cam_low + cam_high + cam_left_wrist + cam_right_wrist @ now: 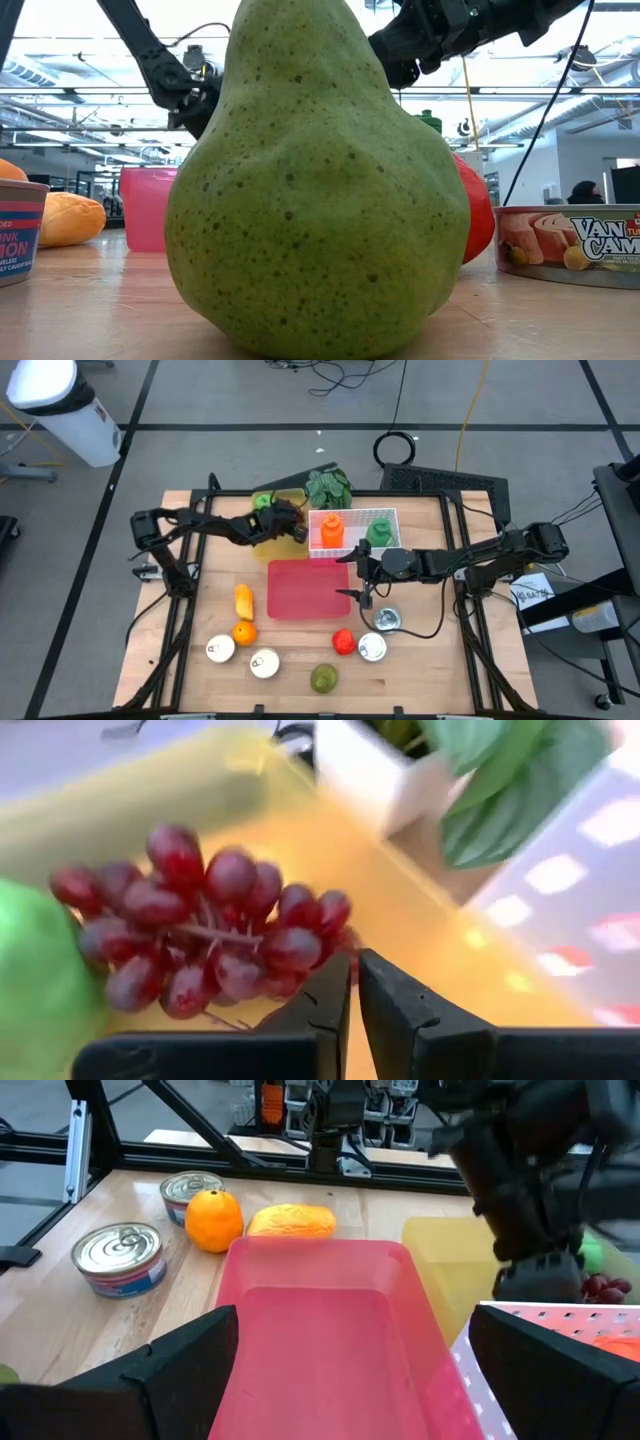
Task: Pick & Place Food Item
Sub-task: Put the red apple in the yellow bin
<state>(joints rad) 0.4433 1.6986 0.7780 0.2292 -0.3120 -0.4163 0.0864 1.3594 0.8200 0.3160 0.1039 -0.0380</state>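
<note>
ITEM: left gripper, hanging over the yellow bin at the table's far side, fingers pressed nearly together w/ only a slit showing. Tips are sitting just beside the red grapes; nothing is being pinched as far as the wrist view shows. Probably leaving the bunch, which stays in the bin. The grapes are lying inside the yellow bin, next to a green fruit in the same bin.

ITEM: right gripper, hovering above the pink bin near its right edge, fingers spread wide, holding nothing. Judging by pose, it is likely on its way to the loose items by the red fruit and cans.

CONTAINERS:
- Yellow bin: holding red grapes + green fruit; a leafy green plant is standing just beside it.
- Pink bin, mid-table: showing bare floor in the right wrist view, nothing in it.
- White perforated basket, right of yellow bin: carrying an orange bottle and a green bottle, upright.

LOOSE ON TABLE, near edge:
- pear, sitting up close to the low camera
- orange
- yellowish bread-like item
- red fruit
- several cans
</note>
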